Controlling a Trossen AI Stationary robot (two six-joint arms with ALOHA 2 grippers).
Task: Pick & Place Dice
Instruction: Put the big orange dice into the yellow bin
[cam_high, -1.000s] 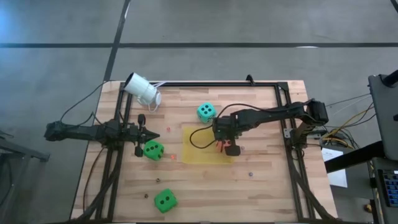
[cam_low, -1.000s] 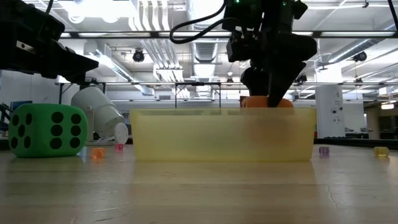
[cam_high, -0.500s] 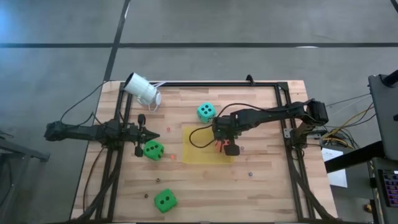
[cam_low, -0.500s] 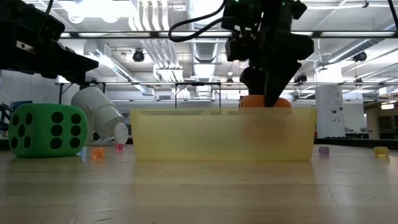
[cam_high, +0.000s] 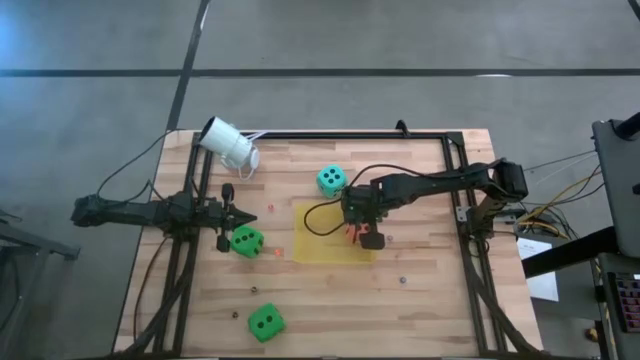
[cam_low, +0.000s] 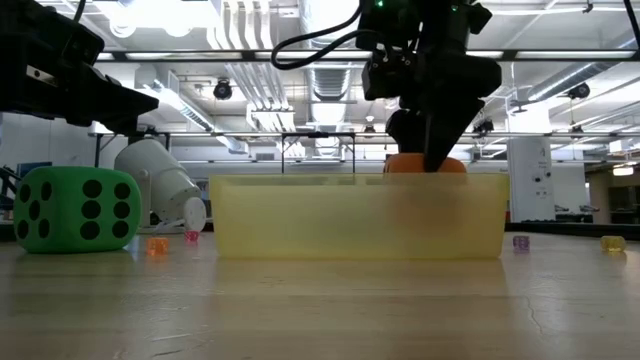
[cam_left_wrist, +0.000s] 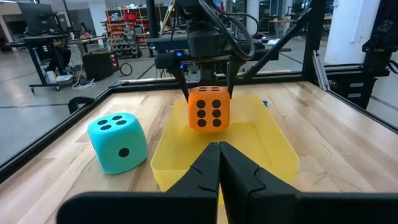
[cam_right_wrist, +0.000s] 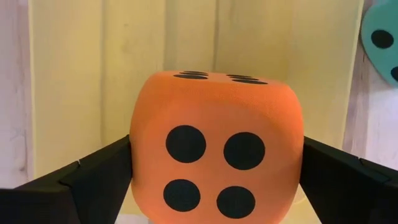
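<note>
Above the yellow tray (cam_left_wrist: 273, 146), right gripper (cam_left_wrist: 208, 93) grips the orange die (cam_left_wrist: 209, 107), barely visible from overhead

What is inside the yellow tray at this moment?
The orange die is in the yellow tray, between the fingers of the right hand. The rest of the tray floor looks bare. Whether the die touches the floor is hidden.

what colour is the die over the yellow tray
Orange die with black pips; the right wrist view shows it best.

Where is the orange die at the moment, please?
In the left wrist view, the orange die sits between the right gripper's fingers over the yellow tray, with the teal die beside the tray.
</note>
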